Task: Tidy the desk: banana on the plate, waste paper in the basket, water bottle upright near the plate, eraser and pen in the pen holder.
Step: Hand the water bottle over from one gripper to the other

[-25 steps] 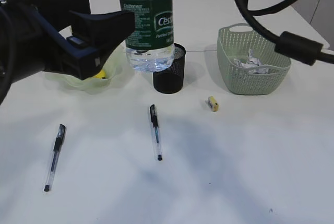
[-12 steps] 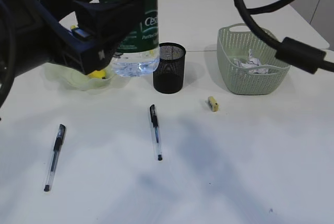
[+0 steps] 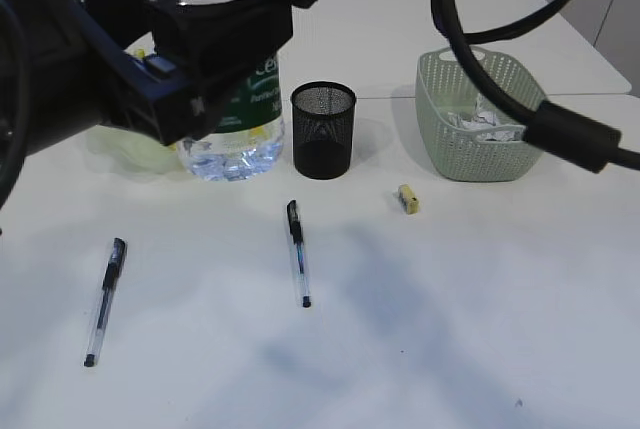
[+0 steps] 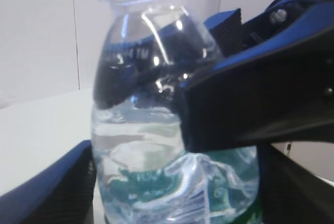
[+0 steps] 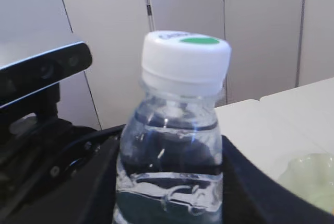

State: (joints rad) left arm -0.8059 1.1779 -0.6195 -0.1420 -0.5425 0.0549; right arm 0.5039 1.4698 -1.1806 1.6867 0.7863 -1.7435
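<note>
exterior: water bottle (image 3: 235, 124) upright, base well above the desk (image 3: 480, 299), between plate (image 3: 125, 149) and pen holder (image 3: 323, 130). Long axis vertical, cap end up, hidden behind arms.
exterior, rest: waste paper (image 3: 487, 121) in basket (image 3: 480, 114); eraser (image 3: 408, 198) and two pens (image 3: 297, 252) (image 3: 105, 300) lying on desk. Banana barely visible, plate mostly hidden by left gripper (image 3: 215, 59).
left wrist: bottle fills view, upright, crumpled lower wall. Left fingers (image 4: 250, 109) spread wide on either side of it; contact cannot be confirmed.
right wrist: white cap (image 5: 185, 57) on top, bottle neck upright between right gripper (image 5: 169, 182) fingers (image 5: 88, 182), closed around the body.
step: set bottle down standing near plate.
how: confirm base flat on desk before letting go; lift straight up after release, no sideways drag; keep clear of plate rim and pen holder; left fingers clear of label before retreat.
</note>
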